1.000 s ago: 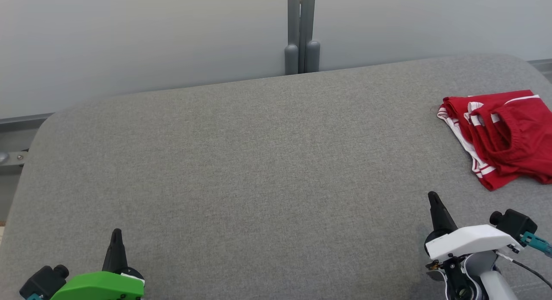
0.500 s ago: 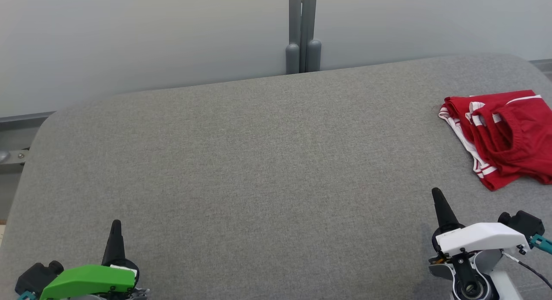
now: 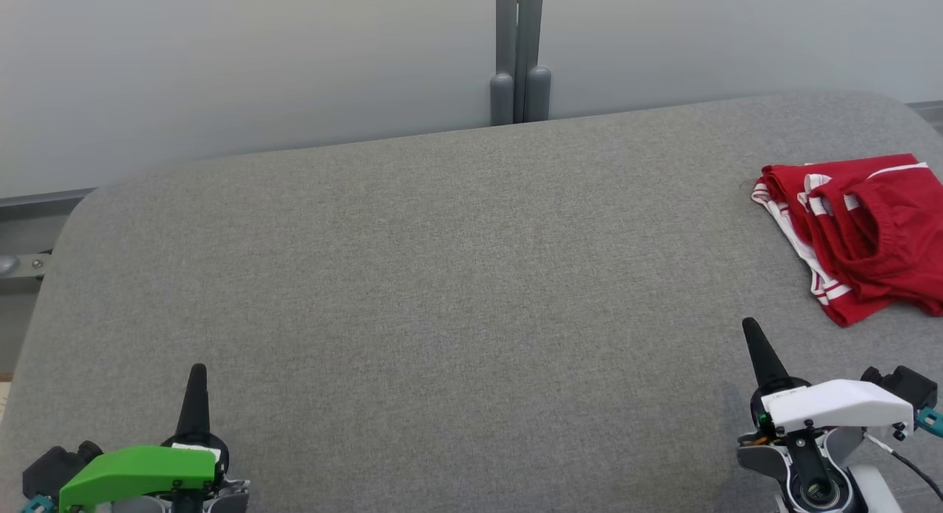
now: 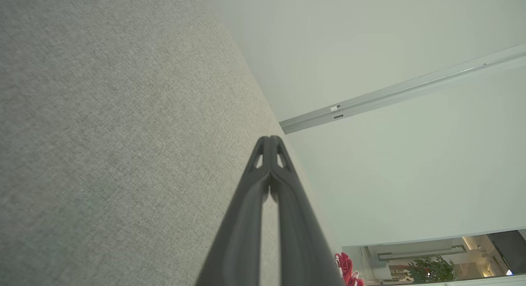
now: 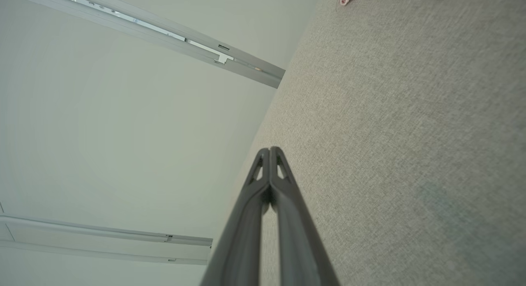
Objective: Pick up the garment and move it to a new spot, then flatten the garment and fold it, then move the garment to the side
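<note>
Wide grey fabric-topped desk (image 3: 442, 277) out in front, with a pale wall (image 3: 221, 71) behind its far edge and a grey upright post (image 3: 519, 56) splitting that wall. Over on the far right of the desk lie the red shorts (image 3: 869, 233) with white stripes, folded in a compact bundle with the waistband showing, right up against the desk's right edge. Nothing is touching them. Down at the near right, the right arm's white housing (image 3: 840, 404) sits low, its right pincer (image 3: 751, 329) pressed tight together with nothing in it, pointing toward the far side and leaning a touch left, well short of the shorts. Near left, the green housing (image 3: 140, 465) sits low too, with the left pincer (image 3: 197, 373) likewise closed and empty, pointing straight away over bare fabric.
</note>
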Tool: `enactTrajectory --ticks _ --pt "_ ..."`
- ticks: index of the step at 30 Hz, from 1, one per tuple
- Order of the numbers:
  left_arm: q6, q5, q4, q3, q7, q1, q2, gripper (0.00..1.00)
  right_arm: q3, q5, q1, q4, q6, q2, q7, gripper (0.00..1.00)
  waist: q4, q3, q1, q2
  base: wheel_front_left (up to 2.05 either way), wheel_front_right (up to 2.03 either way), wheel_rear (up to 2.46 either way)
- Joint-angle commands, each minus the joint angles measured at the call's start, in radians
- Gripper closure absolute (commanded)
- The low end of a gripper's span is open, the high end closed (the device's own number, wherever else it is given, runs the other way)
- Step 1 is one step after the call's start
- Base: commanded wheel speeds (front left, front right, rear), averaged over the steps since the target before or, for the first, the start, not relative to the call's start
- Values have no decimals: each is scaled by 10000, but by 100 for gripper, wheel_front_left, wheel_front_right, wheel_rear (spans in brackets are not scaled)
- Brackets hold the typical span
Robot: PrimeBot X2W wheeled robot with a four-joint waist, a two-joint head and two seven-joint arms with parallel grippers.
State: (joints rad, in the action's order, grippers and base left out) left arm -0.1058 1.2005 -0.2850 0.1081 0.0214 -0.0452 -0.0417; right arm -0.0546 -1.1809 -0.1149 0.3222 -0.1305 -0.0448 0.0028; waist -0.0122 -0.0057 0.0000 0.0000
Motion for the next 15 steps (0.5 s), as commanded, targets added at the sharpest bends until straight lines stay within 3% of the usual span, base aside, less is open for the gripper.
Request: enactTrajectory --ticks 1,15 --pt "-77 377 140 58 77 -246 -79 100 -61 -379 0 -172 -4 -59 88 100 5 4 0 0 0 0 0" --pt "-132 1554 262 107 397 -364 -94 100 -181 -1620 56 -399 -4 -66 389 100 37 27 0 0 0 0 0"
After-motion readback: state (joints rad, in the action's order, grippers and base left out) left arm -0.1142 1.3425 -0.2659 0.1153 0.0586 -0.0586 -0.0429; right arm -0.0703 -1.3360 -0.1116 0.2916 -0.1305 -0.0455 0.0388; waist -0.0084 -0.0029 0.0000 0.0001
